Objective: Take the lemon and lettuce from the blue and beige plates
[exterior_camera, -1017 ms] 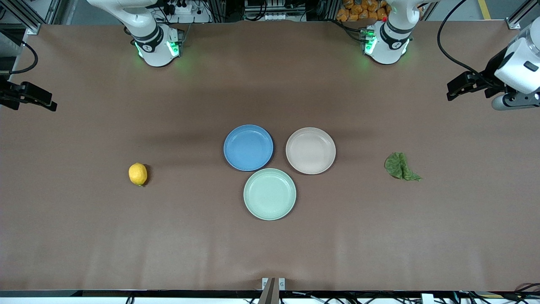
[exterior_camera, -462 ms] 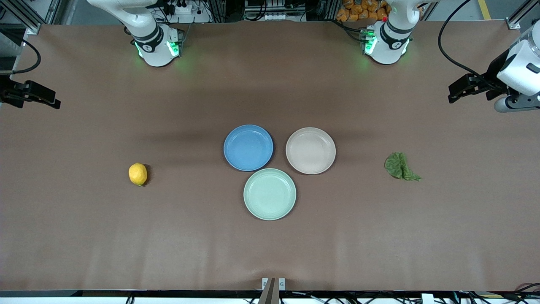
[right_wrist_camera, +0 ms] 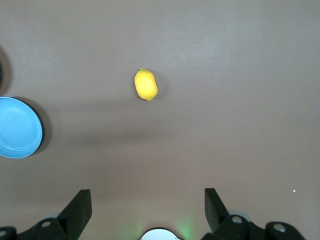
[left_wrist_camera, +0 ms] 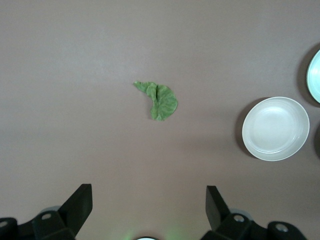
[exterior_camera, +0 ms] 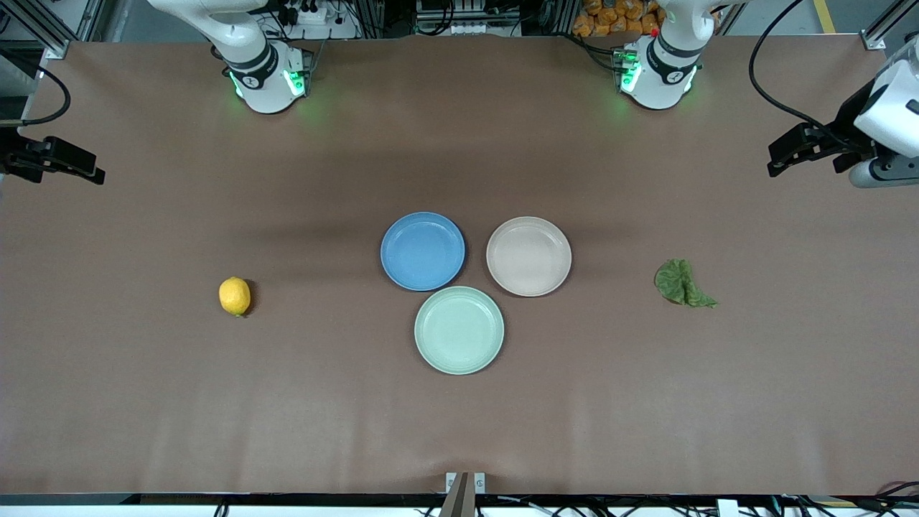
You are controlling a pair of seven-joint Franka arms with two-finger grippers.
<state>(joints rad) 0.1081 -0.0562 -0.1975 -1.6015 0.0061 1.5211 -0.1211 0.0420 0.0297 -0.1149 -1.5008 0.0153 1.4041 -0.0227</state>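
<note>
1. The lemon [exterior_camera: 235, 296] sits on the bare table toward the right arm's end. It looks hard, round and slippery; grab its middle.
2. The lettuce [exterior_camera: 682, 283] lies toward the left arm's end, soft and floppy; pinch its thick fold.
3. The blue plate [exterior_camera: 423, 250] and beige plate [exterior_camera: 529, 255] hold nothing.
4. The left gripper [left_wrist_camera: 148, 207] and right gripper [right_wrist_camera: 147, 207] hang open, empty, each above its table end.

Both arms are parked high and wide. The left gripper [exterior_camera: 779, 161] hangs over the worktop [exterior_camera: 459, 431] edge at its own end, and the leaf of lettuce [exterior_camera: 682, 284] lies on bare worktop, nearest to it of all the things. The right gripper [exterior_camera: 90, 174] hangs over the edge at its own end, with the lemon [exterior_camera: 235, 296] lying toward the plates from it. Well apart from both grippers, mid-worktop, the blue plate [exterior_camera: 423, 251], beige plate [exterior_camera: 529, 256] and pale green plate [exterior_camera: 459, 330] cluster, all bare.
</note>
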